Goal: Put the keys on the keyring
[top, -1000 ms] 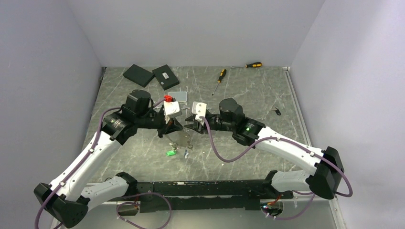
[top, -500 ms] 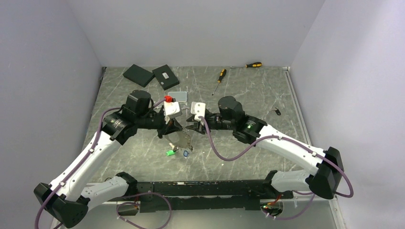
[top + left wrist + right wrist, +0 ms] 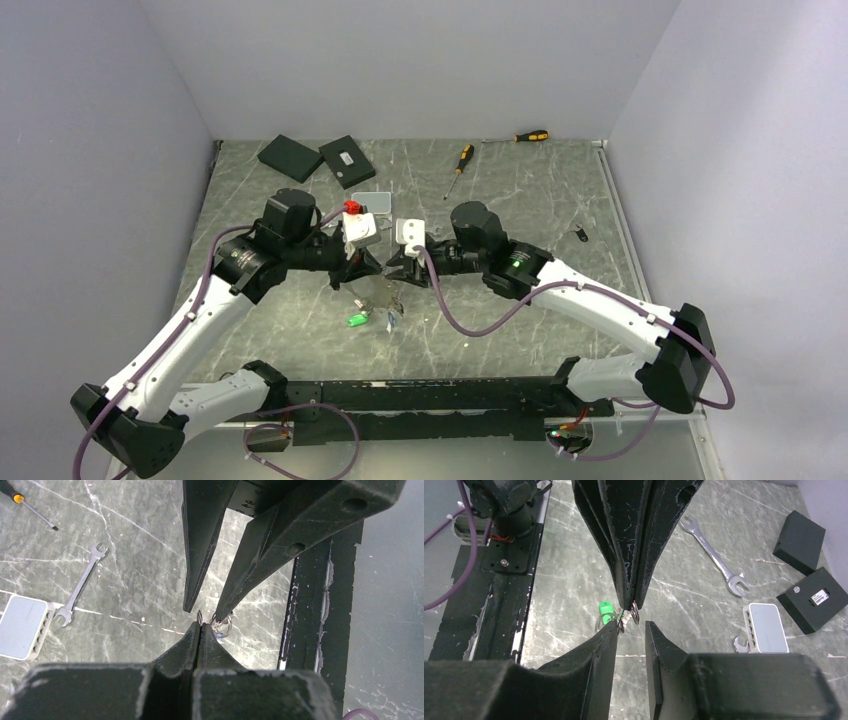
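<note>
I am clenching my left tool (image 3: 200,627): its fingertips are pressing together on the thin wire of the keyring (image 3: 634,613), above the middle of the counter (image 3: 540,200). My right tool (image 3: 631,626) is standing released, its two fingers apart, and it is facing the left tool tip to tip. The pinched section of the keyring is lying just ahead of the gap between the right fingers. A green-headed key (image 3: 606,609) is showing just beside the keyring, close to one right finger. I cannot tell whether this key is hanging from the keyring or lying on the counter. A spanner (image 3: 712,555), a white box (image 3: 769,630) and two black boxes (image 3: 800,534) are lying well apart from both tools.
</note>
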`<state>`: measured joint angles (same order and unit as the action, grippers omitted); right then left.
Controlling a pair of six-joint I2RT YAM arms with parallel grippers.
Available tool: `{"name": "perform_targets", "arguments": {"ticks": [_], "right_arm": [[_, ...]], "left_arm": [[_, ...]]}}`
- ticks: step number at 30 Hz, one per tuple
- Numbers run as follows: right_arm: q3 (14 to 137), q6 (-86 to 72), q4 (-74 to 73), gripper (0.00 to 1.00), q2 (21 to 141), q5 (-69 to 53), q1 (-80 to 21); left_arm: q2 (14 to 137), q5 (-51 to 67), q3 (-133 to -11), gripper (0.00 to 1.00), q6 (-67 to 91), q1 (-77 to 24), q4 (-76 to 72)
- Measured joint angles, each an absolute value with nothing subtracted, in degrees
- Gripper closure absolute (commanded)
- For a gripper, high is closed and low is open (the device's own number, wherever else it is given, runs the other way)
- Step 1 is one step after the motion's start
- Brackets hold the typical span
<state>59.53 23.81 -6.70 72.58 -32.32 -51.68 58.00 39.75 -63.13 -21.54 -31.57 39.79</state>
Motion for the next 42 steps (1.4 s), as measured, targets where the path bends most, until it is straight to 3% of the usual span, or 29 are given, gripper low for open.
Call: {"name": "perform_targets", "arguments": {"ticks": [8, 14, 20, 21, 24, 26, 27, 30, 33, 35, 42], "right_arm": [[59.53, 22.48, -3.70, 0.76, 73.01, -32.45, -51.68], [59.53, 21.82, -2.94, 1.00, 73.38, -32.60, -51.55], [59.46, 21.65, -2.42, 1.00, 73.49, -32.84, -51.40], [59.37, 21.61, -2.17, 1.00, 73.49, -32.93, -51.40], [58.52, 21.19, -0.32, 1.00, 73.43, -32.80, -51.40], [57.23, 20.56, 1.96, 1.00, 73.36, -31.31, -51.40], [56.36, 20.05, 3.20, 1.00, 73.30, -30.48, -51.37], [52.69, 17.89, 7.27, 1.00, 72.60, -28.14, -51.18], [47.90, 14.68, 13.10, 1.00, 70.89, -26.17, -50.92], [45.21, 12.75, 16.97, 1.00, 69.56, -25.45, -50.70], [38.48, 5.87, 32.01, 1.00, 64.97, -24.84, -50.11]], "left_arm": [[57.95, 39.79, -63.13, 1.00, -21.54, -31.57, 39.57], [57.91, 39.53, -63.16, 1.00, -21.71, -31.35, 39.27], [57.82, 39.57, -63.13, 1.00, -21.69, -31.31, 39.31], [57.76, 39.57, -63.13, 0.92, -21.69, -31.31, 39.31], [57.49, 39.09, -63.13, 0.50, -21.58, -31.31, 39.24], [56.99, 39.03, -63.13, 0.37, -20.62, -31.44, 38.96], [56.40, 38.83, -63.13, 0.36, -19.84, -31.48, 38.50], [53.28, 37.10, -62.67, 0.37, -17.26, -31.48, 36.12], [47.86, 34.72, -61.01, 0.60, -14.06, -31.48, 33.15], [45.08, 34.35, -60.23, 0.68, -12.27, -31.48, 31.90], [41.58, 35.05, -56.40, 0.61, -8.38, -31.57, 27.18]]}}
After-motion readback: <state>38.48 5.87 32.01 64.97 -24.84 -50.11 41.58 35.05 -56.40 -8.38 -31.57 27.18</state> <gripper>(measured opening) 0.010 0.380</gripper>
